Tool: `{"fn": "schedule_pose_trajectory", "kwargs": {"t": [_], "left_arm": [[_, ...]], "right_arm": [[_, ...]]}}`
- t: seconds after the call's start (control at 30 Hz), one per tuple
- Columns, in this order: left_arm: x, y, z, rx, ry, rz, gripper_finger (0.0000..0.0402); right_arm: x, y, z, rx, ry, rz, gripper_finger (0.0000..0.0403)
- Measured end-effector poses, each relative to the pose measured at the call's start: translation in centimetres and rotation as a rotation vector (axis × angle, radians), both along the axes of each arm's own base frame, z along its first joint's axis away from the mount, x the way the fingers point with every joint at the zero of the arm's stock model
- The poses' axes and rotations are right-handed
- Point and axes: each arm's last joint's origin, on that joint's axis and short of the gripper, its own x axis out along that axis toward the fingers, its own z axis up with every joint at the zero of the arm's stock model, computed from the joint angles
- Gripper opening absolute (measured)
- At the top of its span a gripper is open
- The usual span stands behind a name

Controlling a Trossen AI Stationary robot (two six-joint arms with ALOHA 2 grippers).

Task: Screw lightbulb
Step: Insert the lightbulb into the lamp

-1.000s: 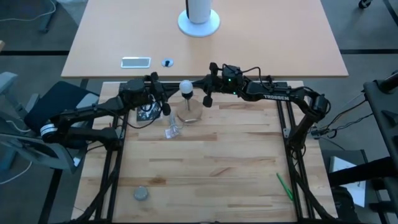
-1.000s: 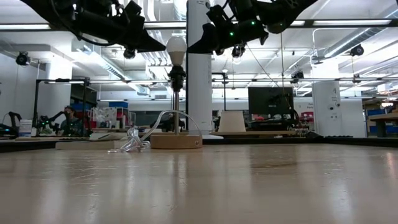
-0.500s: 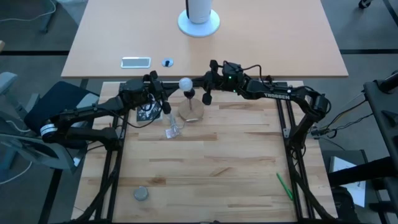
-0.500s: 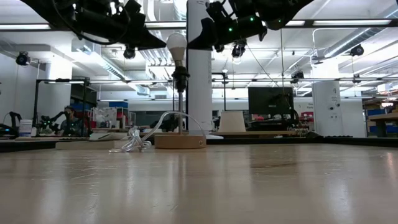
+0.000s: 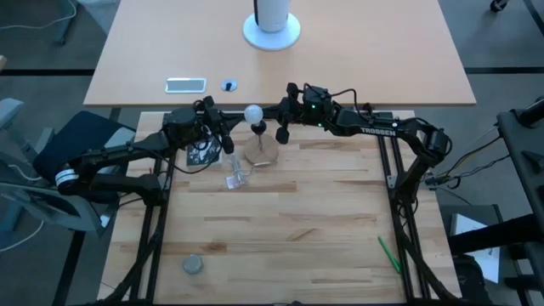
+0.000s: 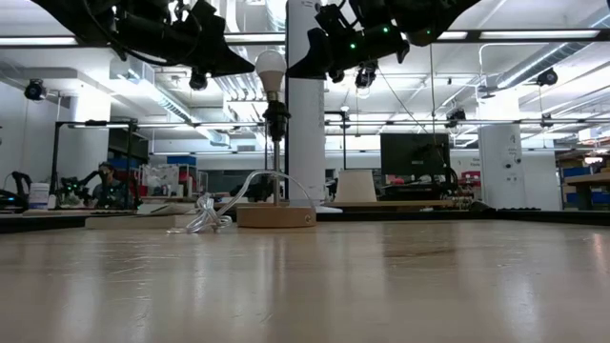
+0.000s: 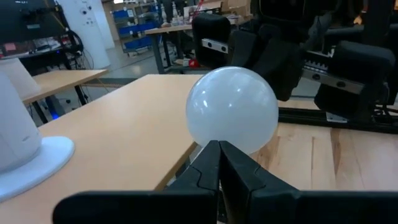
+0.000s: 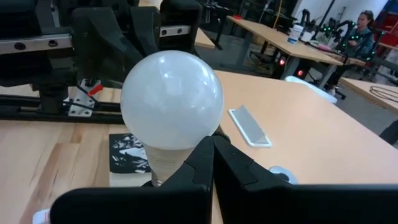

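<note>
High view shows one counter (image 5: 280, 221) carrying one lamp stand (image 5: 259, 153) at about twelve o'clock, which has slid slightly toward the far edge over the last second. One lightbulb (image 5: 253, 114) sits upright in its socket, but its screw thread still shows, so the screwing is not done. Two arms flank it, left gripper (image 5: 228, 146) at nine o'clock and right gripper (image 5: 283, 134) at three, both jaws closed, empty, just beside the bulb.

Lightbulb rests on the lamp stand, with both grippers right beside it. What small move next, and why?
Probably back the left gripper and the right gripper straight out, away from the lightbulb. Both are shut with their tips level with the bulb on opposite sides, and neither visibly grips it. The bulb stands upright in the socket above the wooden lamp base. It is not fully tight, as its screw thread still shows.
</note>
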Motion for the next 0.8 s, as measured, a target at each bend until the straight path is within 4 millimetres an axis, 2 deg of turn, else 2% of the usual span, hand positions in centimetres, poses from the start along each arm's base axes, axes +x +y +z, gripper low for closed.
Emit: {"fn": "schedule_pose_trajectory", "kwargs": {"t": [0.4, 0.8], "left_arm": [[1.2, 0.7, -0.9, -0.019, -0.007, 0.000, 0.0000], [1.1, 0.6, -0.7, -0.020, -0.020, 0.001, 0.0000]], "right_arm": [[0.0, -0.1, -0.4, 0.009, 0.031, -0.041, 0.0000], [-0.1, 0.0, -0.6, 0.012, 0.057, -0.041, 0.0000]]}}
